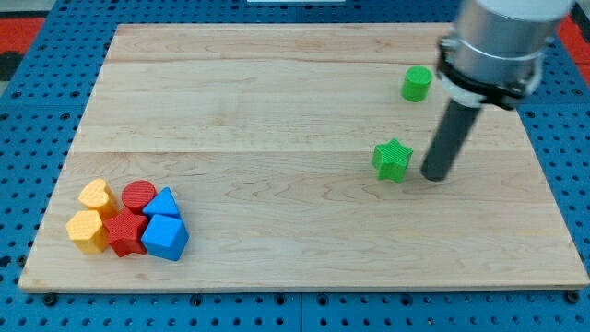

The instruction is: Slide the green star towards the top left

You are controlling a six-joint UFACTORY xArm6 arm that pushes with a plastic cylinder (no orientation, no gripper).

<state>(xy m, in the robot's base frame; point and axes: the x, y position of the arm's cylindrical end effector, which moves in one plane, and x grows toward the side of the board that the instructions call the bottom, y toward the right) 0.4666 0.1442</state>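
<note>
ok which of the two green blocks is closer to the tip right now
The green star: it sits just to the view's left of my tip, a small gap between them. The green cylinder lies farther off, toward the view's top.

Arm (498, 41) cropped at view's top

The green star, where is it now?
The green star lies right of the board's centre, just left of my tip and below the green cylinder.

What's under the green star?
Only the wooden board shows around the green star. The spot right beneath it is covered. My tip is beside it, on the view's right.
</note>
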